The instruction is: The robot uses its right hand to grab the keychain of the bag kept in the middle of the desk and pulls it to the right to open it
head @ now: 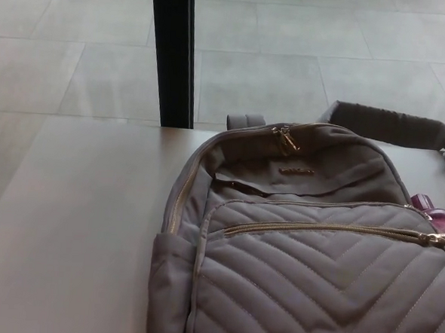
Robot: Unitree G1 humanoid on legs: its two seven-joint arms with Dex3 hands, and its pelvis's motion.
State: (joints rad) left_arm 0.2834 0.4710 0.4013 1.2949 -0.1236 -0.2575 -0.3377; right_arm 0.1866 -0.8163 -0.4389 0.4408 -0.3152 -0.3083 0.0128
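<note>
A grey quilted backpack lies flat on the desk, filling the lower right of the head view. Its front pocket zip runs left to right, with the gold slider at the right end. A pink keychain pokes out at the bag's right edge, just above that slider. Two gold pulls of the main zip sit together at the top of the bag. Neither of my hands shows in the picture.
A black vertical post stands behind the desk's far edge. The bag's shoulder strap trails off to the back right. Pale floor tiles lie beyond the desk.
</note>
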